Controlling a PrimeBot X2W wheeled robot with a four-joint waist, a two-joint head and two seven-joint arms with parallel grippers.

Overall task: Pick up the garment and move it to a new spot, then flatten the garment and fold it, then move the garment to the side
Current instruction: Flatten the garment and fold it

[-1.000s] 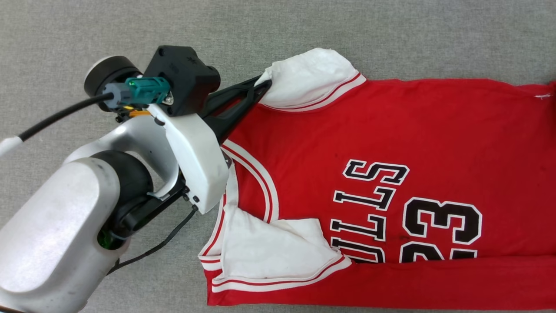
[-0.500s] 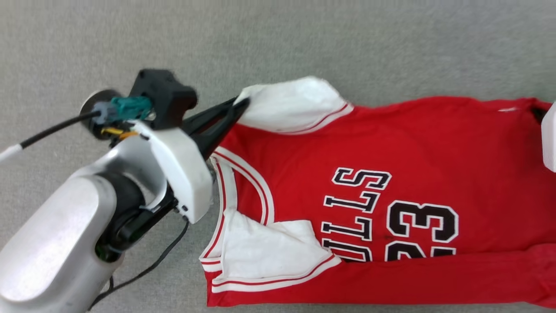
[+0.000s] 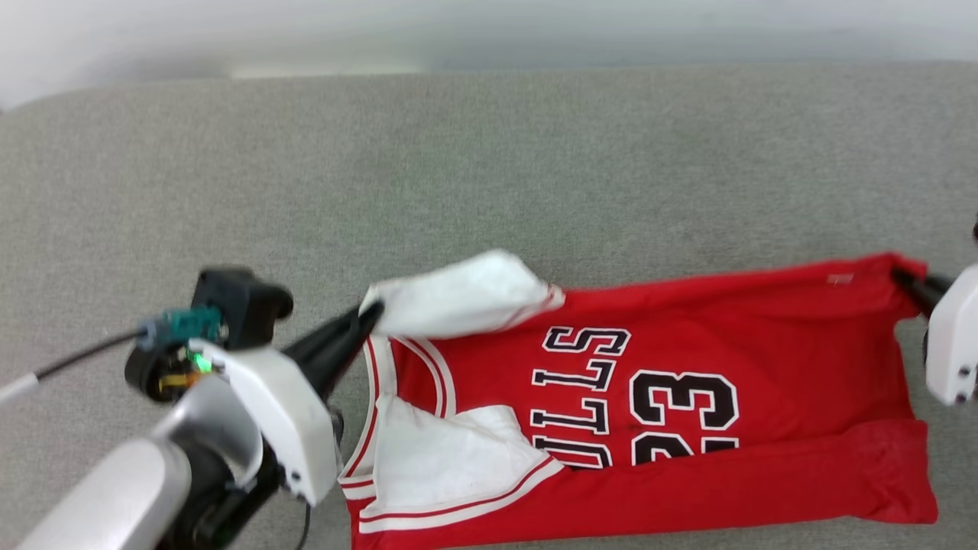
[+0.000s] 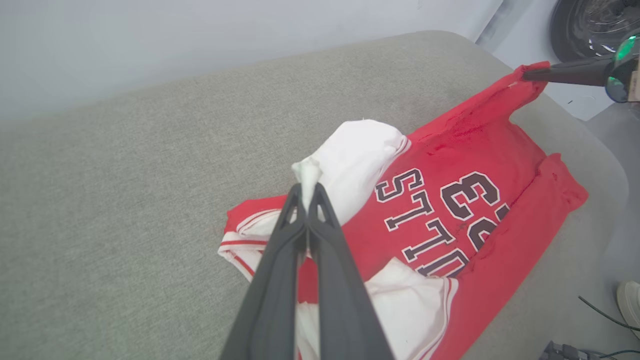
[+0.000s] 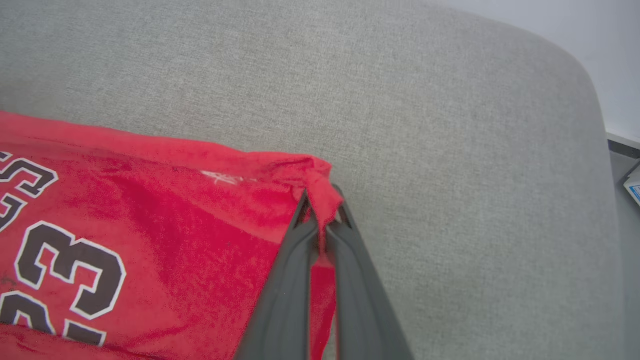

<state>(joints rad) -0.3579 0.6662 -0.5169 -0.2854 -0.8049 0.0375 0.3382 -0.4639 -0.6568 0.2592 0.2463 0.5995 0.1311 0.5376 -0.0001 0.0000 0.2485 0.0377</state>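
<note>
The garment (image 3: 764, 336), a red jersey with black 23 and white sleeve panels, lies stretched across the grey cushion, its near long edge folded over the lettering. My left gripper (image 3: 365, 315) is shut on the far white sleeve (image 3: 458, 294), lifting it off the cushion. In the left wrist view the left gripper (image 4: 306, 186) pinches white cloth of the garment (image 4: 450, 150). My right gripper (image 3: 909, 279) is shut on the jersey's far hem corner. The right wrist view shows the right gripper (image 5: 321, 210) clamped on bunched red fabric of the garment (image 5: 175, 210).
The grey cushion (image 3: 489, 168) runs wide beyond the jersey, ending at a pale wall along the top. In the left wrist view, floor, a cable (image 4: 600, 312) and a wheel (image 4: 585, 25) lie past the cushion's right edge.
The head camera has tilted up, showing more cushion and the wall. Both grippers hold their corners; the far sleeve and far edge have been raised and drawn toward the near side.
</note>
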